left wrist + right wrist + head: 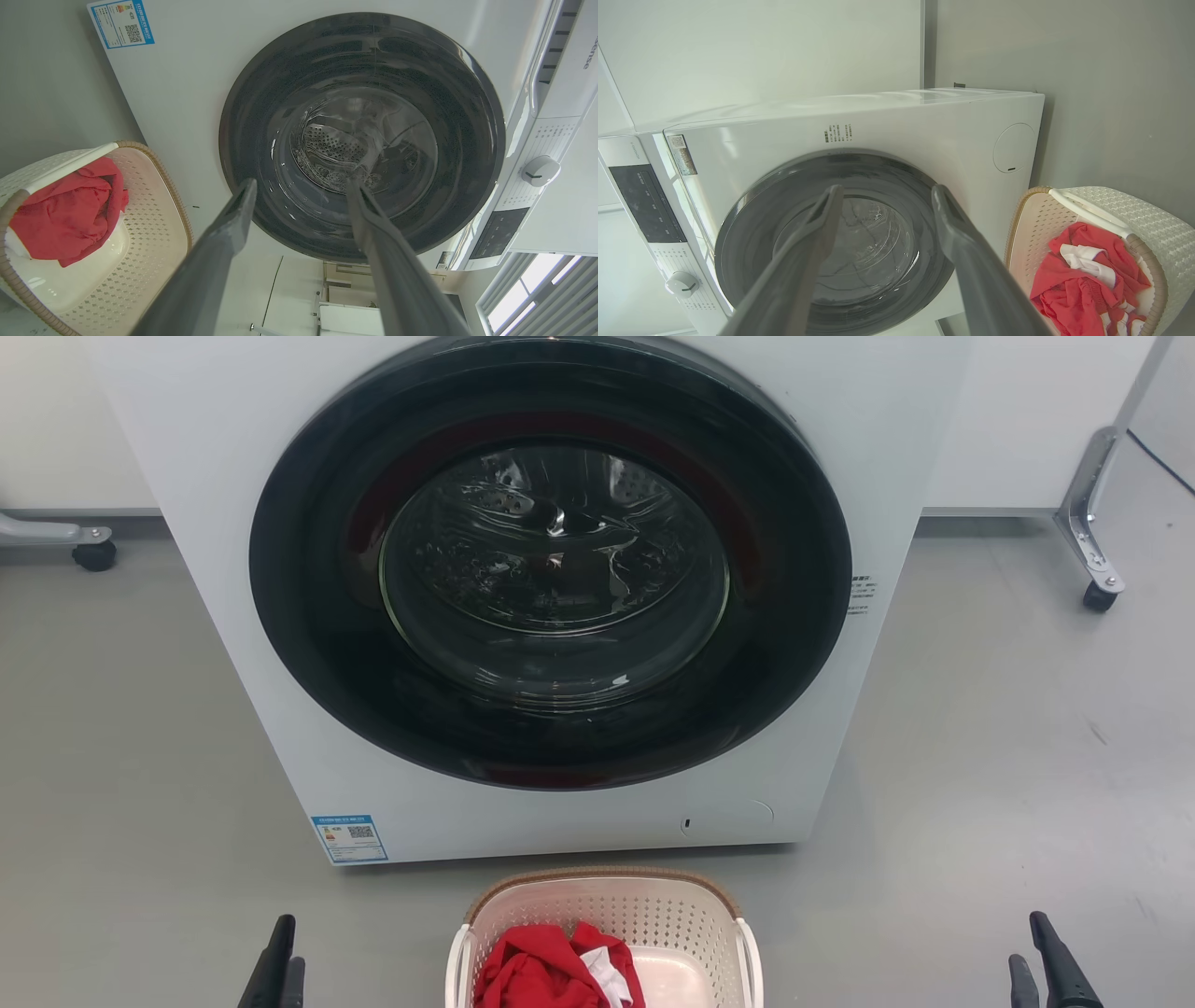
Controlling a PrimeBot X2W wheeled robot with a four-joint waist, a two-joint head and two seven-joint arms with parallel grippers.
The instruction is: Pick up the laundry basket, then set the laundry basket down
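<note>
Laundry basket (653, 910) on floor (140, 756), bottom centre of head view, between left jaws and right jaws, well apart from both. Both sets spread open, empty. Pickup not yet begun. Judgement: bring each set inward to white handle (458, 959) on own side, close evenly, lift level so clothes (541, 971) stay in. Count: one basket, two handles, one red-and-white clothes heap. Just beyond: one washer (551, 579), door shut.
</note>
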